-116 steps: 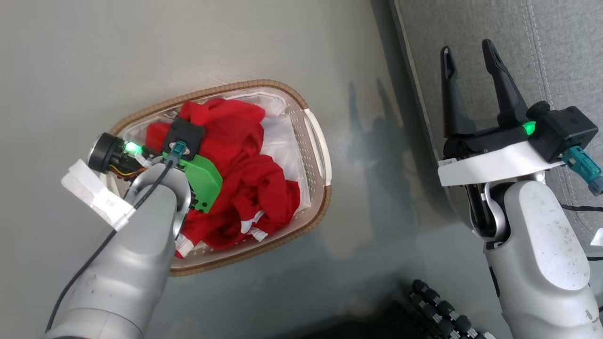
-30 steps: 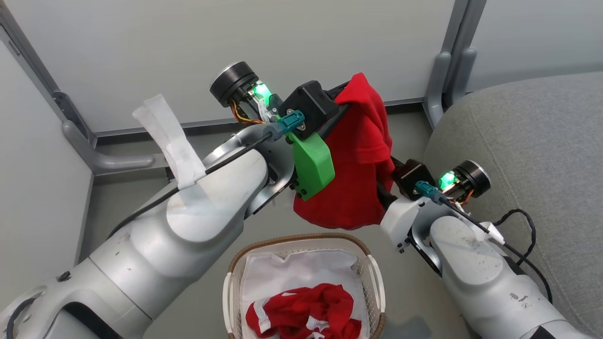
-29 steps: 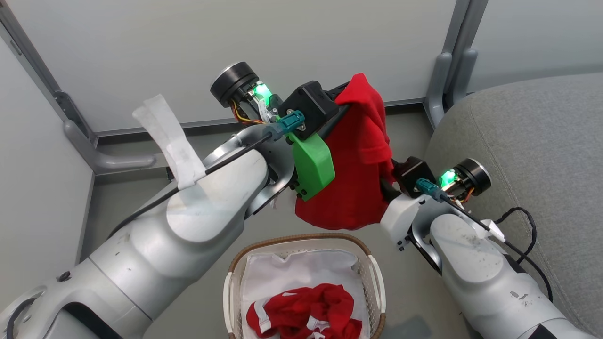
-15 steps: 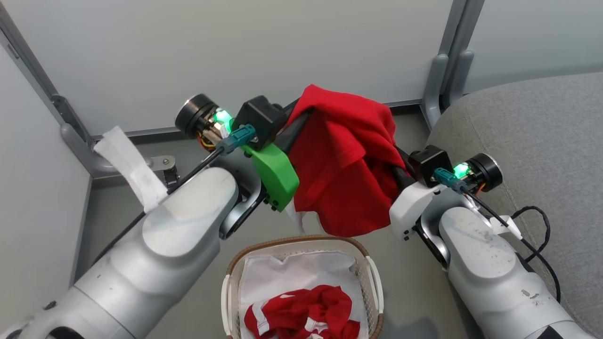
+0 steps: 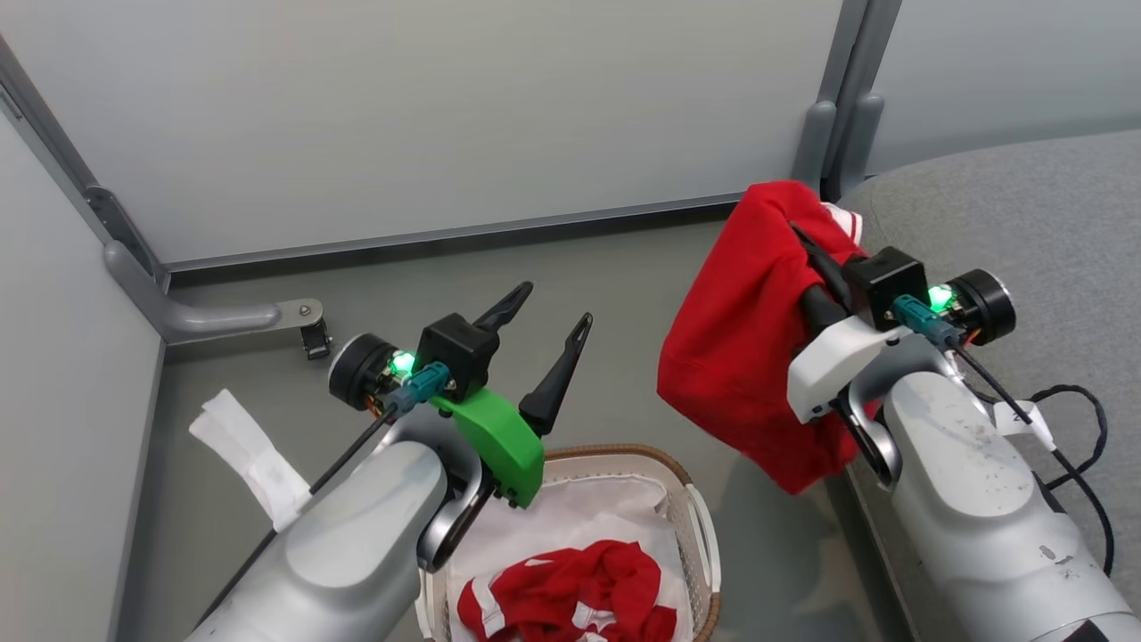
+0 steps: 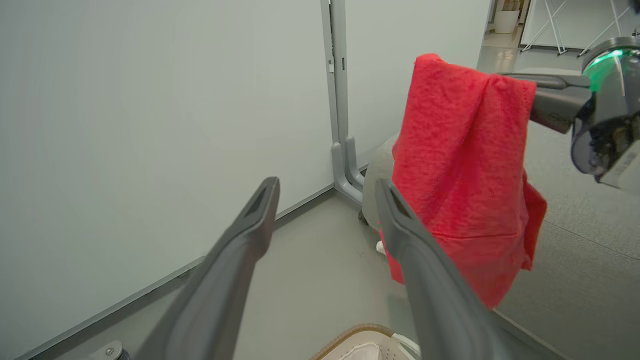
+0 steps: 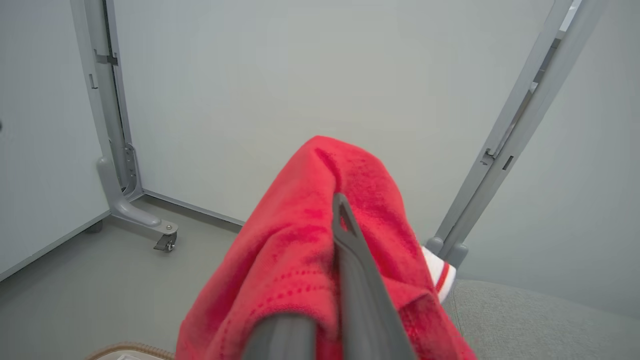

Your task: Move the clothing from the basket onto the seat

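Right gripper clamped on red shirt, draped over its fingers by the seat edge; left gripper wide open, empty, by the basket with second shirt.

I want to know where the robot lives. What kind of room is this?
Probably a test room made to look a bit like a home: plain grey partition walls on metal posts with a little wheel, a grey sofa, and a laundry basket.
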Tool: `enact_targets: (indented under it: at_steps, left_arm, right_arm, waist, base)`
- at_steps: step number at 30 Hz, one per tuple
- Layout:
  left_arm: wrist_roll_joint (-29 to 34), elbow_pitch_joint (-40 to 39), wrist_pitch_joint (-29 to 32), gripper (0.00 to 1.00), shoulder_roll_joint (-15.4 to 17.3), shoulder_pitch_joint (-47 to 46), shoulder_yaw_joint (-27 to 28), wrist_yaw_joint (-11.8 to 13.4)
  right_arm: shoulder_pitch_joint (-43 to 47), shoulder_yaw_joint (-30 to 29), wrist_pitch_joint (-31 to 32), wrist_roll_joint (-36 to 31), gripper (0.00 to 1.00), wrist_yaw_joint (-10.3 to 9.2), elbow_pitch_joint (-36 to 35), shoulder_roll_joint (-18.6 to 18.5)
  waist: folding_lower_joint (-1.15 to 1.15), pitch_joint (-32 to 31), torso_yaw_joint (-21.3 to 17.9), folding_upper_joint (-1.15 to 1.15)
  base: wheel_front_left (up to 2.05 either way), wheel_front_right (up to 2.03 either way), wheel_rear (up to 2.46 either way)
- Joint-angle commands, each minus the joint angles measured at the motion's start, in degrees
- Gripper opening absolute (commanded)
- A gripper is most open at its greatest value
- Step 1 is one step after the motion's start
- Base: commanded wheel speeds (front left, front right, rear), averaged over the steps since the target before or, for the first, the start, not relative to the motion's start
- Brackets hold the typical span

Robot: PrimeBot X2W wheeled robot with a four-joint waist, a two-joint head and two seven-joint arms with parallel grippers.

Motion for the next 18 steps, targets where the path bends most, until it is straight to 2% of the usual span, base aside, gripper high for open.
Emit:
enact_targets:
  at_steps: [1, 8, 18]
  left_arm:
    - [-0.02, 0.32, -0.52, 1.00, -0.27, 1.53, 0.28, -0.06]
    - [0.91, 0.80, -1.02, 1.00, -1.58, 5.25, 0.37, -0.61]
    - [3.62, -2.17, -0.85, 1.00, -3.30, 9.73, 4.27, -0.55]
  right_arm:
    - [1.15, -0.63, -0.14, -0.45, 0.00, -0.06, -0.62, -0.43]
    - [2.67, -2.67, -0.14, -1.34, 0.00, -0.06, -2.87, -1.87]
    - [4.93, -4.16, -0.14, -1.23, 0.00, -0.06, -7.37, -2.86]
  waist:
    - [0.00, 0.07, 0.00, 0.00]
    - [0.00, 0.28, -0.87, 0.00]
    - [0.00, 1.67, -4.91, 0.00]
  base:
    - [0.00, 0.00, 0.00]
    - [0.00, 0.00, 0.00]
    - [0.00, 0.00, 0.00]
